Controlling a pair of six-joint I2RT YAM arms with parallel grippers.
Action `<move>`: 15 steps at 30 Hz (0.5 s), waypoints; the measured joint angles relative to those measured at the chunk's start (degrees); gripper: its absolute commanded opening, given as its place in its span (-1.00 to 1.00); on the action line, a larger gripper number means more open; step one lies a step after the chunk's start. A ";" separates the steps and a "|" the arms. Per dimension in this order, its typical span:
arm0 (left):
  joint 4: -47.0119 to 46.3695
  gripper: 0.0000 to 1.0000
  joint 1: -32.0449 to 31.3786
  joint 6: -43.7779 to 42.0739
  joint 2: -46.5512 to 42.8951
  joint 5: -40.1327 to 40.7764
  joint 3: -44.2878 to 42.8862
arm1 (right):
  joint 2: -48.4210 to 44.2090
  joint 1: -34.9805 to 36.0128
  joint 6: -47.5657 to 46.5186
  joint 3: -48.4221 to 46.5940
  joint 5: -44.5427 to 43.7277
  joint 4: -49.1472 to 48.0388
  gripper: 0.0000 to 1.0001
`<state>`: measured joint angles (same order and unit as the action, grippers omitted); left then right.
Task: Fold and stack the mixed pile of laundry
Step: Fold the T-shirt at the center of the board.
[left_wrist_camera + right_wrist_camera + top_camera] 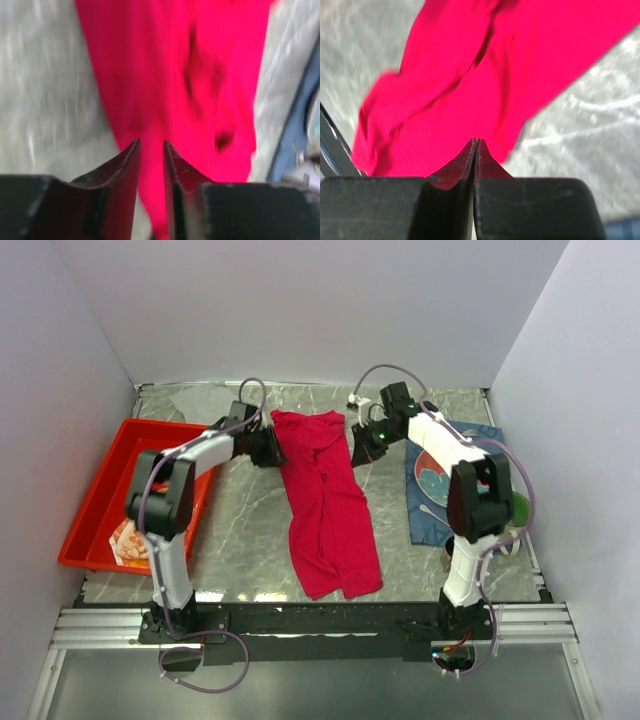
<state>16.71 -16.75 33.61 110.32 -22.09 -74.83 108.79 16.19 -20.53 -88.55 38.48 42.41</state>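
The crimson-magenta trousers lie stretched out lengthwise in the middle of the table, their far end bunched. My left gripper [270, 448] is at the trousers' upper left edge. In the left wrist view its jaws [151, 142] stand a narrow gap apart over the trousers [165, 75], the picture blurred, with no cloth clearly pinched. My right gripper [360, 447] is at the trousers' upper right edge. Its tips [476, 140] are pressed together over the trousers [470, 90], with nothing seen between them. The orange-and-white patterned cloth [128, 540] lies in the red tray. A pale grey cloth [198, 400] lies at the back left.
The red plastic tray [110, 480] stands along the left side of the table. A dark blue placemat cloth [432, 510] lies at the right under the right arm; its edge [295, 125] shows in the left wrist view. White walls close in three sides.
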 measured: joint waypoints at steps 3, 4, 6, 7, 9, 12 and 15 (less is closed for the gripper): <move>-0.59 -0.47 0.04 1.77 8.22 2.10 -8.72 | 6.16 -0.04 7.10 -4.50 0.74 -2.25 -1.00; 0.22 -0.48 0.04 2.10 10.29 3.02 -11.13 | 7.82 -0.04 9.03 -5.25 0.90 -2.86 -1.00; 1.77 -0.48 0.02 2.32 13.84 4.70 -15.04 | 9.79 -0.04 12.11 -5.64 1.01 -3.76 -1.00; 3.10 -0.49 0.02 2.62 15.67 5.49 -17.27 | 10.51 -0.04 13.88 -5.64 0.59 -4.22 -1.00; 5.49 -0.49 0.09 3.30 18.47 5.79 -22.08 | 11.80 -0.04 17.92 -6.03 -1.01 -5.33 -0.97; 8.31 -0.49 0.20 3.76 22.67 7.08 -29.38 | 16.31 -0.04 24.22 -11.34 -3.02 -6.25 -0.93; 10.12 -0.45 0.57 4.39 25.57 7.72 -34.51 | 21.59 0.07 28.96 -17.22 -5.18 -7.91 -0.92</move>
<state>26.83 -16.19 38.00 135.90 -14.37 -109.34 130.39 16.25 8.43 -105.78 33.30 34.50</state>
